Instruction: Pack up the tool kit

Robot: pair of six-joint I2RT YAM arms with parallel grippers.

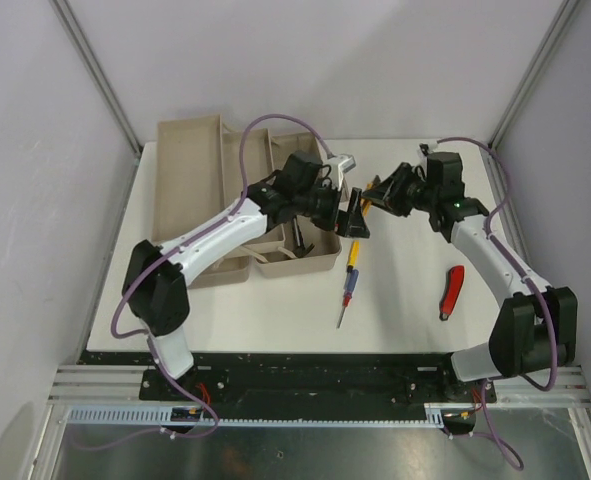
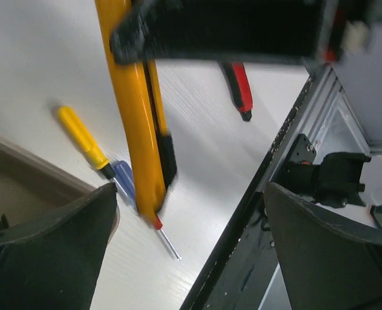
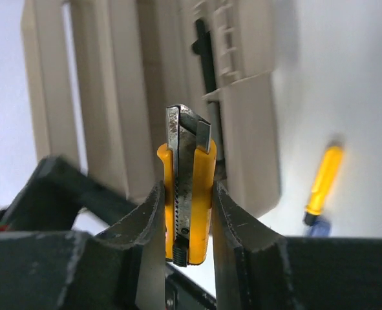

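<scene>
Right jaws are clamped across the body of the yellow utility knife, with the steel end poking out past the fingertips. The knife is held in the air between the two arms, just off the right edge of the open toolbox (image 1: 190, 165). Left jaws are spread wide with nothing in them, close beside the knife. From the left wrist, the knife hangs across the gap ahead.

Step in hand, as I read it: get the knife into the box.
- Both arms crowd the same corner, so one should give way first.
- If this is a handover, the left jaws should close on the knife before the right lets go.
- If it is a direct drop, carry the knife over the right-hand compartment, go low, then release, so the long tool does not catch a wall.

Not yet packed: the two screwdrivers and the red-handled tool (image 1: 453, 292), all loose on the bench (image 1: 405, 320).

The bench is white and smooth and probably lets things slide. Plain pale walls stand on three sides, with metal posts at the corners. A slotted rail runs along the near edge.
</scene>
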